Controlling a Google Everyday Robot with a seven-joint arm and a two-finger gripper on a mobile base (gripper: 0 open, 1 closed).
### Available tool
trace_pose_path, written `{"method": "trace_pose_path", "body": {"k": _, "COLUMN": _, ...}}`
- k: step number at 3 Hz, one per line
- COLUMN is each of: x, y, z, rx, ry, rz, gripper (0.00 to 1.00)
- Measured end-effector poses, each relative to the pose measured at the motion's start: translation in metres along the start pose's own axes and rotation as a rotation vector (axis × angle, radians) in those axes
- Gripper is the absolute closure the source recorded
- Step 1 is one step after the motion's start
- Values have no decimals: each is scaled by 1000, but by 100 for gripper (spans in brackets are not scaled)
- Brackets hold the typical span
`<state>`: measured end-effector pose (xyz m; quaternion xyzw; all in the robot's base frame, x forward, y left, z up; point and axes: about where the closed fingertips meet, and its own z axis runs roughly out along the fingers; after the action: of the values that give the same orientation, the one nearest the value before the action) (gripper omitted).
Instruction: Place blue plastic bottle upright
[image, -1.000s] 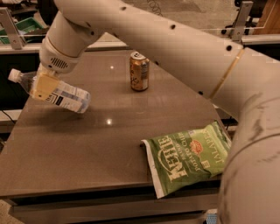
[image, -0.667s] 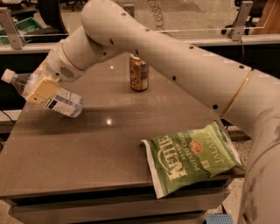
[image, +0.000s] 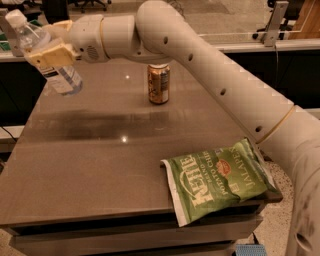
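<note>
The blue plastic bottle (image: 47, 55) is clear pale plastic with a white cap at its upper left end and a white label. My gripper (image: 50, 51) is shut on the bottle around its middle, at the upper left of the camera view. The bottle hangs in the air above the table's far left corner, tilted with the cap up and to the left, close to upright. Its base is well above the tabletop (image: 100, 150). My cream arm reaches in from the right across the back of the table.
An orange drink can (image: 158, 83) stands upright at the back middle of the table. A green chip bag (image: 217, 178) lies flat at the front right corner, overhanging the edge. A counter with a glass panel runs behind the table.
The gripper has lifted the bottle and turned it from nearly lying sideways to nearly upright, cap now up. It moved up and towards the far left corner. Can and bag have not moved.
</note>
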<state>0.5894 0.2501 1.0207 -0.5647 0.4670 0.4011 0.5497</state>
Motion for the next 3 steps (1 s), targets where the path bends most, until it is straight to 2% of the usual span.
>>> {"method": "trace_pose_path", "body": {"k": 1, "x": -21, "y": -17, "z": -18, "rx": 46, "ry": -52, "rz": -18, "gripper": 100}}
{"method": "trace_pose_path", "body": {"k": 2, "x": -17, "y": -7, "z": -24, "rx": 44, "ry": -41, "rz": 19, "gripper": 100}}
{"method": "trace_pose_path", "body": {"k": 3, "x": 2, "y": 15, "z": -22, "rx": 29, "ry": -36, "rz": 94, "gripper": 100}}
